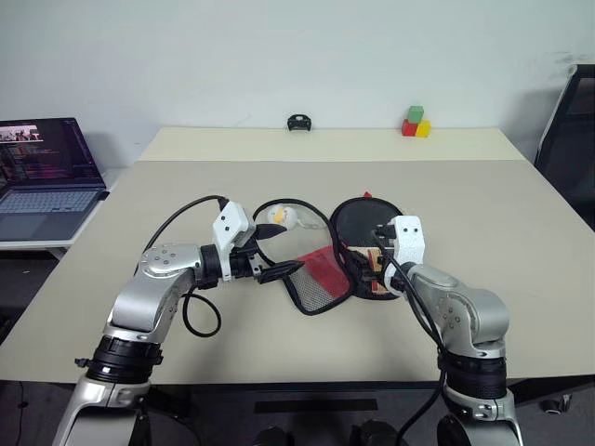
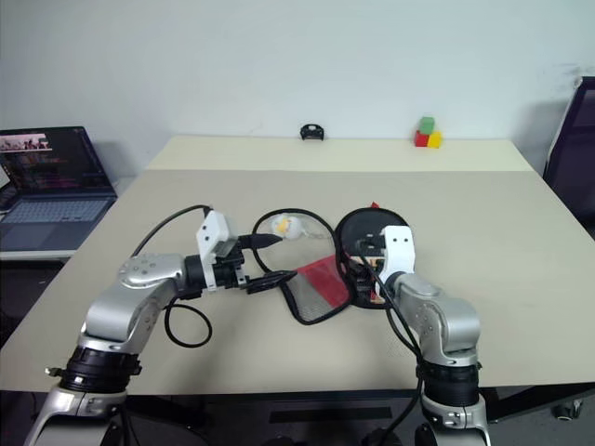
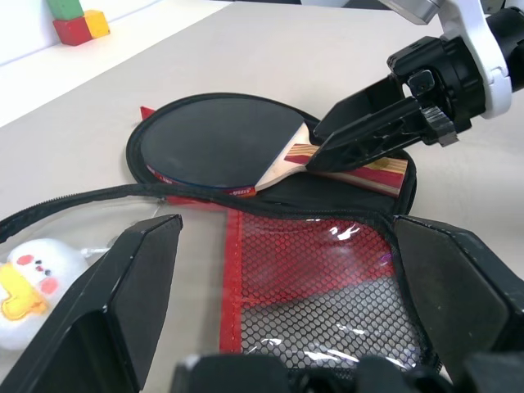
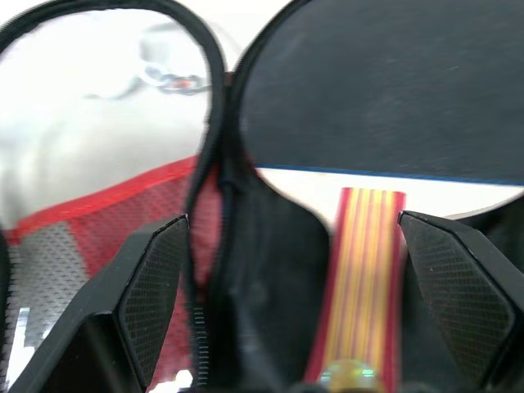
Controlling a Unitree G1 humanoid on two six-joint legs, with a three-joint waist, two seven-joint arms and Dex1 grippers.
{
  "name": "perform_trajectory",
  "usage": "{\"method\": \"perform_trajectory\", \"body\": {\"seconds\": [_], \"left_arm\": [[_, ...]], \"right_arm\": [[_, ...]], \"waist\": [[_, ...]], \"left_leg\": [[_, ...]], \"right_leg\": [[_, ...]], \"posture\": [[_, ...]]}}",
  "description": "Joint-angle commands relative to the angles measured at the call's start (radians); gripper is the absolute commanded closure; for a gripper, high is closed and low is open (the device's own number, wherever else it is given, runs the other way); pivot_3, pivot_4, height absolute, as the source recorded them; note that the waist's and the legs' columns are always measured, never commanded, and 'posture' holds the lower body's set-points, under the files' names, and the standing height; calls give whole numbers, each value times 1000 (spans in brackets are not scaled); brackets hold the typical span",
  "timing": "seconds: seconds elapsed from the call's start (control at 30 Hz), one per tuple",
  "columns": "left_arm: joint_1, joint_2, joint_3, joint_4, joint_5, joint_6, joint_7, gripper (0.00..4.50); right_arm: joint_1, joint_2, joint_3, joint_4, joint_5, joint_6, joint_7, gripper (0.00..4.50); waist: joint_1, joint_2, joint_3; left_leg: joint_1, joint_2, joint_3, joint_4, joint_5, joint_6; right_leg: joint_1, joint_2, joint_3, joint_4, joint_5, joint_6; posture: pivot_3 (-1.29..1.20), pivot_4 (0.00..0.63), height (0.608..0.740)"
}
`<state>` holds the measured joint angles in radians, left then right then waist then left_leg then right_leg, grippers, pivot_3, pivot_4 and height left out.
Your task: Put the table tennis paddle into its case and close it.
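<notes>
On a pale worktop (image 1: 521, 242), the table tennis paddle (image 3: 221, 143) lies flat inside the opened case (image 3: 270, 205), its round black blade resting on the case's black lining and its striped wooden handle pointing toward the robot's right arm; the case's flap (image 1: 321, 279), red panel and black mesh, is folded open to the left of the paddle and lies on the worktop, its zip edge undone. The right gripper (image 3: 327, 147) hovers just over the paddle handle with its two black fingers spread and the handle between them, not clamped; whether a fingertip touches the wood cannot be told. The left gripper (image 1: 279, 251) is spread wide and empty, poised at the outer edge of the mesh flap, one finger above it and one at its rim. A small white plush toy (image 1: 282, 216) with a yellow patch sits just beyond the flap, inside the loop of the open zip edge. At the far edge of the worktop stand red, green and yellow blocks (image 1: 415, 123) and a small black object (image 1: 298, 123), well apart from the case; an open laptop (image 1: 45, 177) rests on a separate surface to the robot's left.
</notes>
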<state>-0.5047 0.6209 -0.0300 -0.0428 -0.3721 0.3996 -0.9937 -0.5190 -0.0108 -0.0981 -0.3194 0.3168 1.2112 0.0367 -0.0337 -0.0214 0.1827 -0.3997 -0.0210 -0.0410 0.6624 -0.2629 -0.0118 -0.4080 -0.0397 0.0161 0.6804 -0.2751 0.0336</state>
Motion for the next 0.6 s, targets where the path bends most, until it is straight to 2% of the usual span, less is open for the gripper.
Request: {"method": "perform_trajectory", "body": {"seconds": [0.03, 0.17, 0.3, 0.5, 0.6], "left_arm": [[-4, 14, 35, -28, -7, -22, 4, 0], [8, 22, 66, -16, -11, -15, 26, 0], [43, 31, 102, 12, -3, -13, 51, 0], [81, 52, 127, 73, 25, -43, 73, 0], [74, 49, 134, 169, 63, -84, 113, 0]], "right_arm": [[-12, -1, 5, -44, 15, -21, 15, 10], [-22, -39, -9, -89, 63, -42, 86, 10], [-11, -191, 14, -158, 122, -60, 240, 10], [-10, -380, -37, -182, 222, -77, 407, 10], [-12, -527, -61, -154, 224, -168, 539, 10]], "waist": [[1, 0, 0], [1, 0, 0], [1, 0, 0], [1, 0, 0], [3, 0, 0]], "left_leg": [[0, 0, 0, 0, 0, 0], [0, 0, 0, 0, 0, 0], [0, 0, 0, 0, 0, 0], [0, 0, -1, 0, 0, 0], [0, 0, -1, 0, 0, 0]], "right_leg": [[0, 0, 0, 0, 0, 0], [0, 0, 0, 0, 0, 0], [0, 0, 0, -1, 0, 0], [1, 0, -1, -1, 0, 0], [1, 0, -1, -1, 0, 0]], "posture": [[0, 150, 740], [0, 150, 740], [0, 150, 740], [0, 150, 740], [0, 150, 740]]}}
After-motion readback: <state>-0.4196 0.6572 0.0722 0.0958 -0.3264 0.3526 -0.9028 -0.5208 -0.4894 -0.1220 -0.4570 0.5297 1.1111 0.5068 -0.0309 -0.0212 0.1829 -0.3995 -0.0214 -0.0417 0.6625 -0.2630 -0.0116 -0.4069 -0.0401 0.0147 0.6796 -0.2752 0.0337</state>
